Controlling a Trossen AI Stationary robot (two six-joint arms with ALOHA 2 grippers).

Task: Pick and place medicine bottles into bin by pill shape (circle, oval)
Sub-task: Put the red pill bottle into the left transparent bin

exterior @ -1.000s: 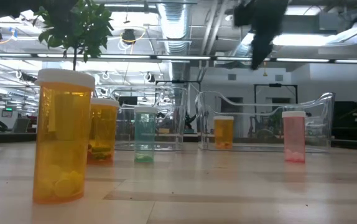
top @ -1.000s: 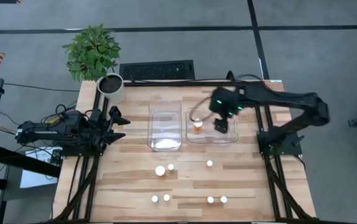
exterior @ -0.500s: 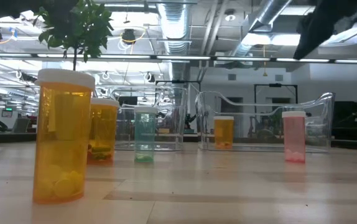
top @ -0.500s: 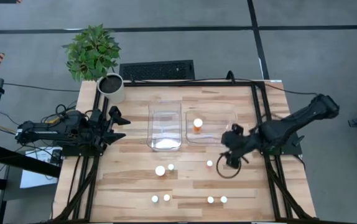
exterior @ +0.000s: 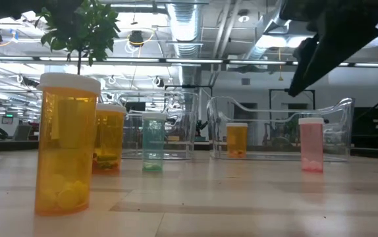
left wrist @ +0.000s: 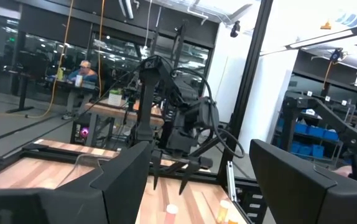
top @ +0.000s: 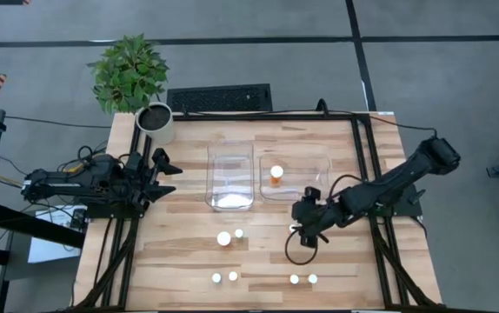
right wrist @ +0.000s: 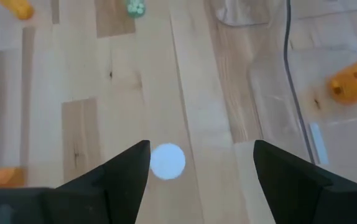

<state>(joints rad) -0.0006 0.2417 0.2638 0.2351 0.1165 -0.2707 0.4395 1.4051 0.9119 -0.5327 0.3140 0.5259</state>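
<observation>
Several medicine bottles with white caps stand upright on the wooden table: a big one with a small one beside it, and two pairs by the near edge. A pink bottle shows its white cap just below my right gripper. That gripper hangs open above it, slanting down, and partly hides it in the high view. One orange bottle stands in the right clear bin. The left clear bin holds no bottle. My left gripper waits open at the table's left edge.
A potted plant stands at the far left corner, with a keyboard behind the table. A black cable loop hangs from my right arm over the table. Bare wood lies between the bins and the bottles.
My right gripper has swung from above the right bin toward the near edge and down, slanting more. It now hangs over the pink bottle and has stayed open. No bottle has moved.
</observation>
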